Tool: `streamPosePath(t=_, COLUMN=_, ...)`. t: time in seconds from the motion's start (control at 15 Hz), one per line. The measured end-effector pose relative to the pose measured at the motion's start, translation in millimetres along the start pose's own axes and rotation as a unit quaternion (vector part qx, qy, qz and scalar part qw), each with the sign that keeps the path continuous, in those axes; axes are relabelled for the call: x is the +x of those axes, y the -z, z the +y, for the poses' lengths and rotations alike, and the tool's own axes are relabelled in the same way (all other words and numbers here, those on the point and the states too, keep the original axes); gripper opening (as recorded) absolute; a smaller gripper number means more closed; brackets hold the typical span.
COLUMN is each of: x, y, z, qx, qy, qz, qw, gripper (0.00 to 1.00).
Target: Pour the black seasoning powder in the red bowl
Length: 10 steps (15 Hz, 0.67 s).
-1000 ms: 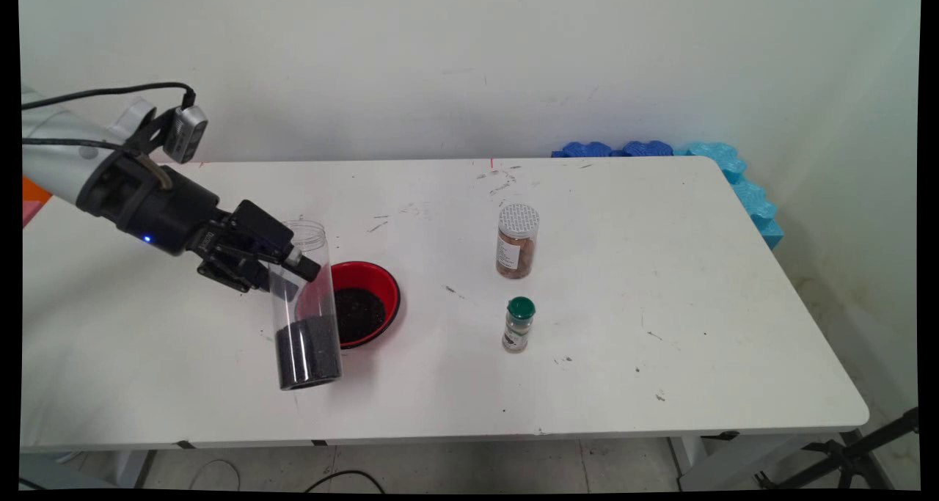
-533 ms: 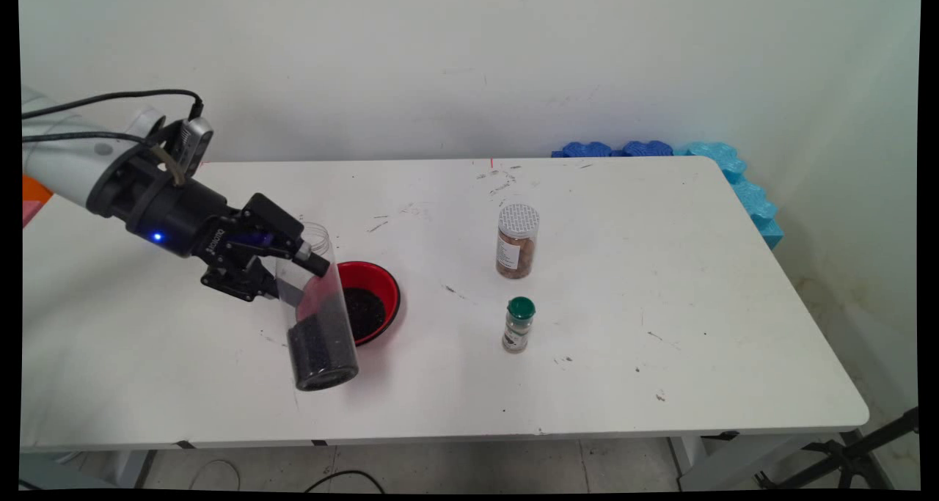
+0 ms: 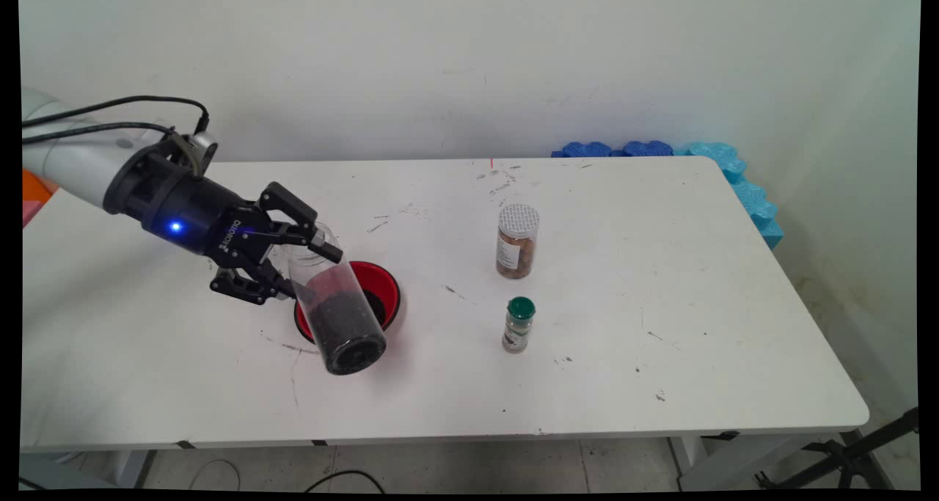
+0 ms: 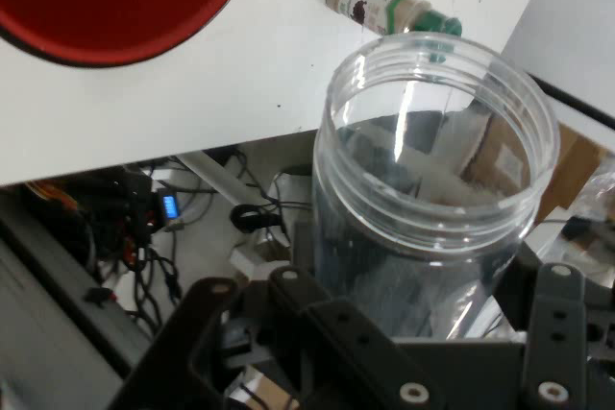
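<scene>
Clear jar (image 3: pixel 334 306) of black grains tilted, clamped in claw (image 3: pixel 307 266), over red bowl (image 3: pixel 387 290).

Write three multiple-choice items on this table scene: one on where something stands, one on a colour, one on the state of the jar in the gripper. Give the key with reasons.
1. Where does the green-capped bottle stand relative to the silver-capped jar?
A. Nearer the camera, on the table's near side
B. Behind it, by the wall
C. Inside the bowl

2. What colour is the bowl with the dark grains?
A. Blue
B. Red
C. Yellow

3. How is the clear jar in the gripper held?
A. Upright, standing on the table
C. Lying flat on the table
B. Tilted and lifted, its base toward the camera

Key: 1 A, the green cap sits lower in the main view, below the silver cap. 2 B, its rim and inside show red. 3 B, the jar leans in front of the bowl, its round dark base facing the viewer, and the hand view shows its mouth open with no lid.
</scene>
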<state>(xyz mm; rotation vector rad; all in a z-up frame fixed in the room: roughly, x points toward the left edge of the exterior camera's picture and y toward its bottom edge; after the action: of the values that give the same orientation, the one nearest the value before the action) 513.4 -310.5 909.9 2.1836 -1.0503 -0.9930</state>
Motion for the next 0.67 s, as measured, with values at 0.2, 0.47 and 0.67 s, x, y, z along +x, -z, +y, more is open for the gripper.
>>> streamPosePath(t=0.2, x=1.1, y=-2.6, z=0.5, qx=-0.008, qy=0.041, qz=-0.003, qw=0.9991, gripper=0.00)
streamPosePath(t=0.47, x=3.8, y=-5.6, z=1.7, qx=-0.019, qy=0.092, qz=-0.007, qw=0.9955, gripper=0.00)
streamPosePath(t=0.67, x=5.3, y=-7.3, z=2.3, qx=-0.026, qy=0.117, qz=-0.009, qw=0.9928, gripper=0.00)
